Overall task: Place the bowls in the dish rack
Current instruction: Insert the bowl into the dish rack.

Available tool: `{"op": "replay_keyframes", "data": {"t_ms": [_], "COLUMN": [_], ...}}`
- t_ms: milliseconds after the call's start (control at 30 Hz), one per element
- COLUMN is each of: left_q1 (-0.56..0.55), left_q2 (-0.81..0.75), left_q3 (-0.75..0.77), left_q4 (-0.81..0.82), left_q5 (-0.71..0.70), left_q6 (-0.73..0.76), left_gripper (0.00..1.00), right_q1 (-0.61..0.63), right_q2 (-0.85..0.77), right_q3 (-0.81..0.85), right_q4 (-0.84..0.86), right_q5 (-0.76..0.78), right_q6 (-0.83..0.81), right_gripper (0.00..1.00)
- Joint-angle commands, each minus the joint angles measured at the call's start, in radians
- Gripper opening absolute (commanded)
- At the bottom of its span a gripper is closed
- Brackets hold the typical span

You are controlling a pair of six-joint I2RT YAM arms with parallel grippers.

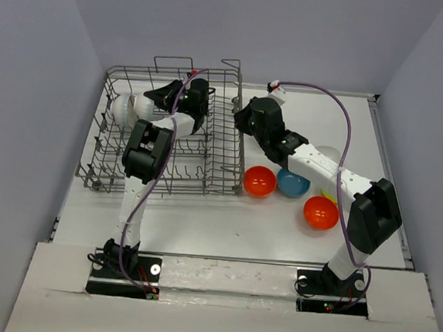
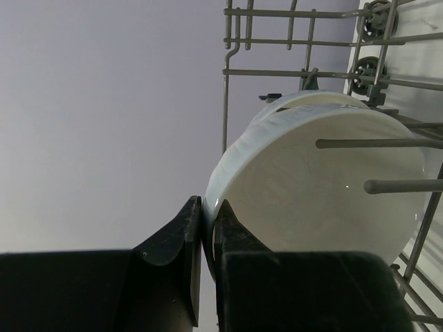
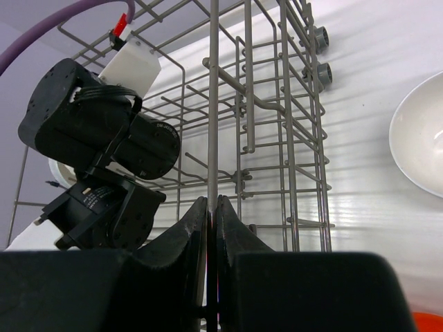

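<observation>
The left gripper (image 2: 208, 232) is clenched on the rim of a glossy white bowl (image 2: 325, 187). The bowl stands on edge inside the dish rack (image 1: 221, 164), at its far left end, with two grey tines crossing its hollow face. The rack is a large grey wire basket with upright tines and raised handle loops along its far side. The right gripper (image 3: 212, 220) is pinched shut on the level top wire at the rack's right side. On the table (image 1: 201, 226), an orange-red bowl (image 1: 260, 182) lies open side up by the rack's near right corner. A blue bowl (image 1: 293, 183) sits just beside it, and a second orange-red bowl (image 1: 320, 213) lies nearer the arm bases. A second white bowl (image 3: 422, 138) lies farther back, partly hidden by the right arm in the top view.
</observation>
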Motion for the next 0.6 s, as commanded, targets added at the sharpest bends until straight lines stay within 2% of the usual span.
{"op": "replay_keyframes", "data": {"t_ms": [0,333,433,567], "left_q1": [-0.029,-0.037,-0.038,-0.038], "left_q2": [0.005,0.021,0.021,0.016], "left_q3": [-0.012,-0.015,-0.018,-0.016], "left_q4": [0.026,0.031,0.031,0.032], "left_q5": [-0.03,-0.028,-0.028,-0.03], "left_q6": [0.003,0.006,0.004,0.004], "left_gripper": [0.1,0.14,0.21,0.46], "right_q1": [0.019,0.019,0.019,0.019], "right_q2": [0.046,0.039,0.039,0.038], "right_q3": [-0.05,-0.053,-0.055,-0.055], "right_q4": [-0.066,-0.067,-0.066,-0.067], "right_q5": [-0.015,-0.01,-0.01,-0.01], "right_q6": [-0.051,-0.055,-0.055,-0.055], "right_gripper": [0.01,0.01,0.01,0.01]}}
